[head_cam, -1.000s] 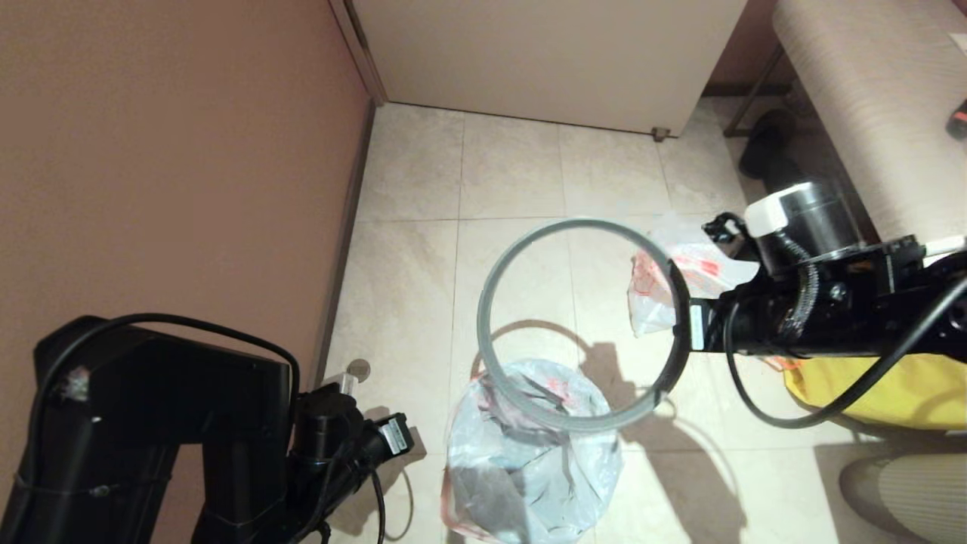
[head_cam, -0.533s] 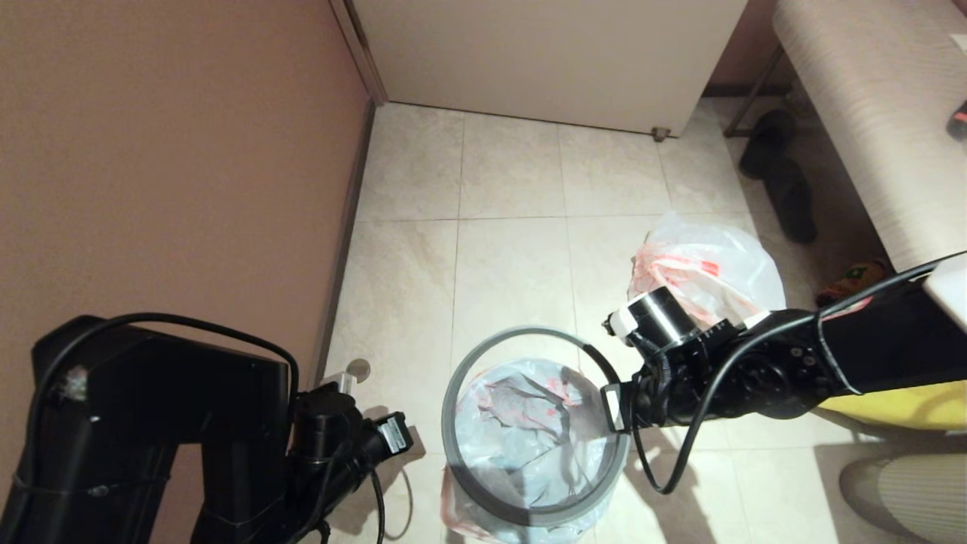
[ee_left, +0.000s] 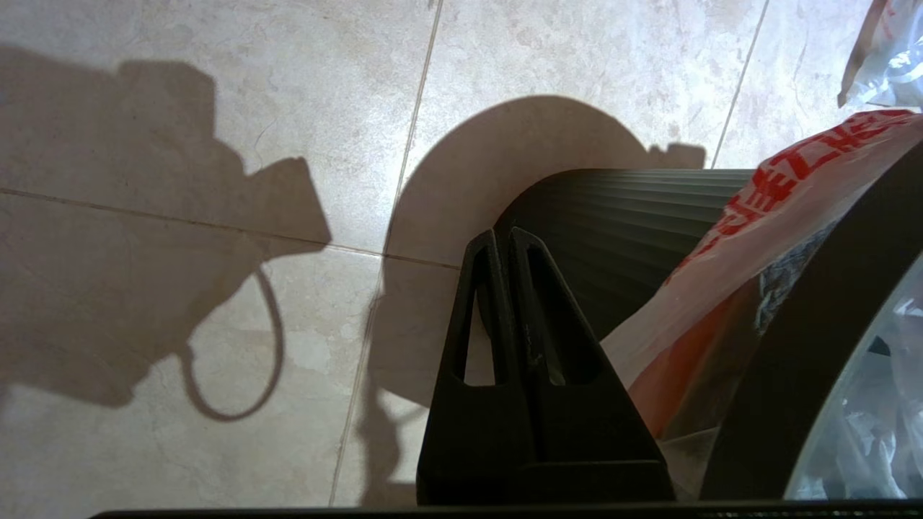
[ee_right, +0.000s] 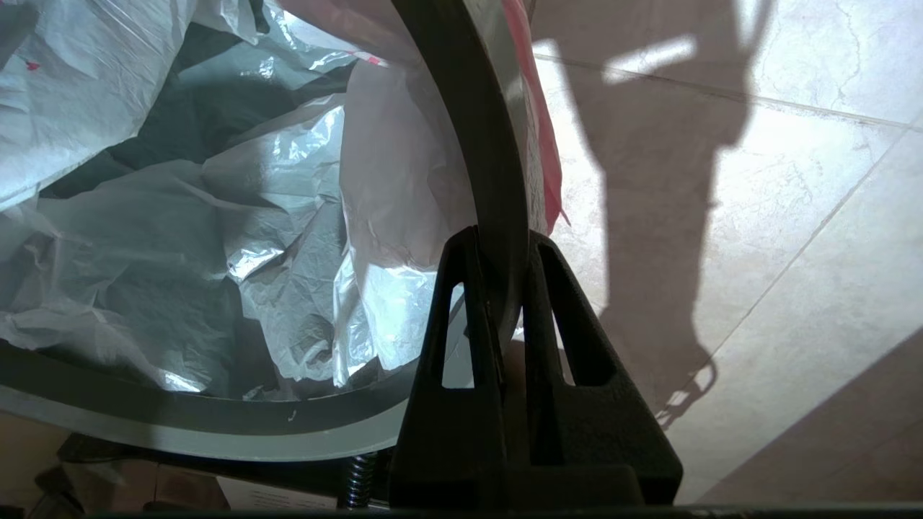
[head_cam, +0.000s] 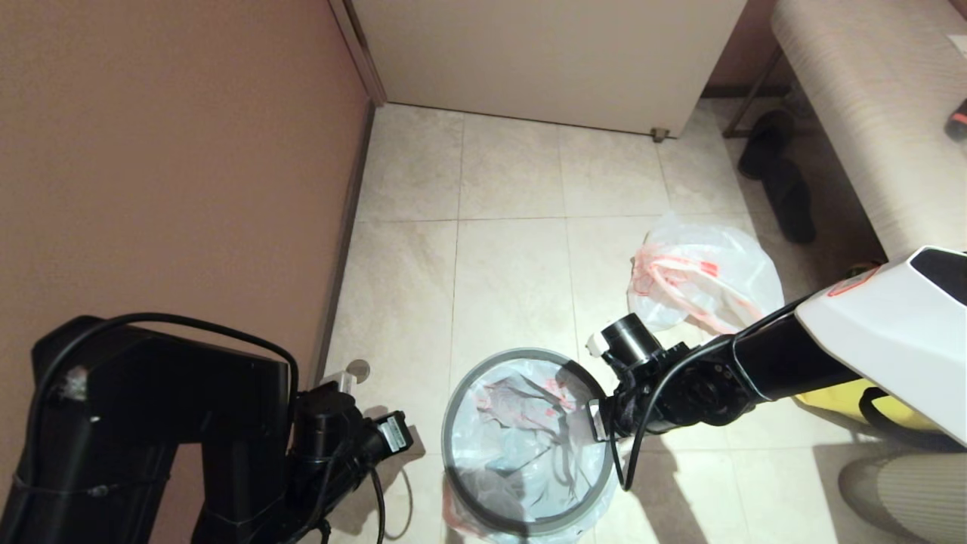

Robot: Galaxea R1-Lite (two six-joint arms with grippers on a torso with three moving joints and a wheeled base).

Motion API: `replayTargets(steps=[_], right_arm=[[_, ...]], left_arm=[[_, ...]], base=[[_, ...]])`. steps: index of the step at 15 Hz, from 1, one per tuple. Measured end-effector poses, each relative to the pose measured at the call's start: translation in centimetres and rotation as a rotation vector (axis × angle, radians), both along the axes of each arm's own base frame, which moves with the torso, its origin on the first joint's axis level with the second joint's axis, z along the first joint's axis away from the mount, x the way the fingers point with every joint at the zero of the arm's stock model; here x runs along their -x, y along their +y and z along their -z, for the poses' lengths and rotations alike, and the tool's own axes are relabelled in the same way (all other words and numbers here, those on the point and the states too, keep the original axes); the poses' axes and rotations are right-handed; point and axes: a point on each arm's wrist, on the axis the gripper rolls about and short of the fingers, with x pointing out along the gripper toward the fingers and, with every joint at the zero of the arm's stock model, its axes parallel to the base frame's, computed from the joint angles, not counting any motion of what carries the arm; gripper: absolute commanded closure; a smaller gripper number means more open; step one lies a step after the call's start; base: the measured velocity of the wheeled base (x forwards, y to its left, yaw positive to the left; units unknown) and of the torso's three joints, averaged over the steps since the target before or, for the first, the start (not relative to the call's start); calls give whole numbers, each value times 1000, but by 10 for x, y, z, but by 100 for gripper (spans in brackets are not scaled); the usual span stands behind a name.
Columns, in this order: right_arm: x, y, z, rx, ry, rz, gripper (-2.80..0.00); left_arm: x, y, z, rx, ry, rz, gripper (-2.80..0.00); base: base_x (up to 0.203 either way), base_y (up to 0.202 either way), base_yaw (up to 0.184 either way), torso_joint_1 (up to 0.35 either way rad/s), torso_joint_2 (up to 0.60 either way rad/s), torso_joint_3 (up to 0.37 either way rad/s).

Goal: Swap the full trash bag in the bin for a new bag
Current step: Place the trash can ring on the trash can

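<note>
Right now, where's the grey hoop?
In the head view the grey hoop sits on the bin's top over the new bag, low centre; the right gripper pinches its right edge.

**Bin lined, hoop seated, full bag set aside**

The bin (head_cam: 529, 446) stands upright on the tiled floor, its ribbed black wall seen in the left wrist view. It is lined with the new bag (head_cam: 514, 453) — thin, crumpled, translucent white, its pink-red hem folded over the outside. The grey hoop (head_cam: 461, 400) is laid around the mouth, over the bag. The full trash bag (head_cam: 706, 276) — bulky, with pink-red drawstring — lies on the floor, apart from the bin.
</note>
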Motion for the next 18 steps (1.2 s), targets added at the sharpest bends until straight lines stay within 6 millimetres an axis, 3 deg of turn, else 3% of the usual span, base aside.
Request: replayTargets(steps=[6, 14, 18], right_arm=[[-5, 0, 4, 35, -7, 7, 0], [27, -6, -23, 67, 33, -22, 0], [27, -4, -23, 62, 25, -27, 0]], left_arm=[[-1, 0, 0, 0, -1, 0, 0], [-1, 0, 1, -1, 0, 0, 0], [-1, 0, 1, 0, -1, 0, 0]], base=[[0, 0, 0, 0, 0, 0], [0, 0, 0, 0, 0, 0], [0, 0, 0, 0, 0, 0]])
